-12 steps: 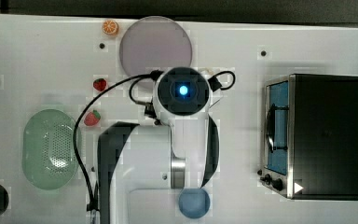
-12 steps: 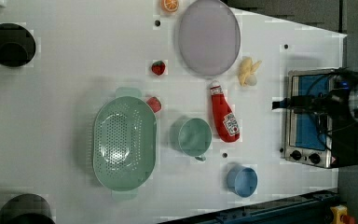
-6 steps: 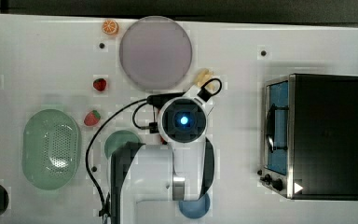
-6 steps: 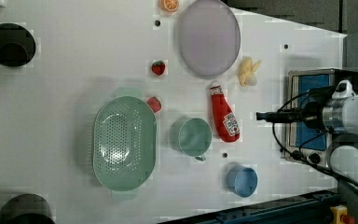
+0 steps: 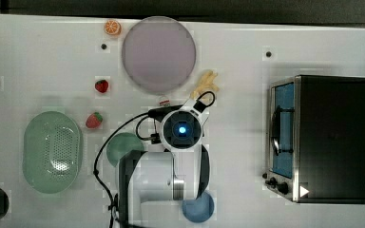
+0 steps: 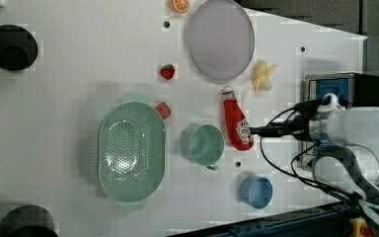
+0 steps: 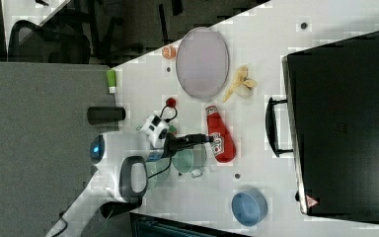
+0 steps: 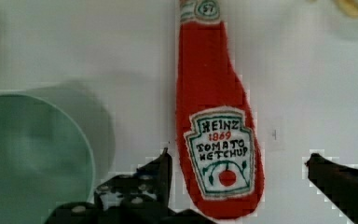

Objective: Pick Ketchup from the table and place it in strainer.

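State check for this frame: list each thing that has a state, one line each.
ketchup: lying flat on the table, not gripped
strainer: upright, nothing inside
gripper: open, fingers either side of the ketchup's label end
green mug: upright, looks empty
blue cup: upright
toaster oven: door closed

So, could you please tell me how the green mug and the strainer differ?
The strainer is a large pale green oval; the green mug is round and much smaller. The strainer's bottom is perforated, while the mug's is solid. The mug lies nearer the ketchup than the strainer does. Both are green, open-topped and empty.
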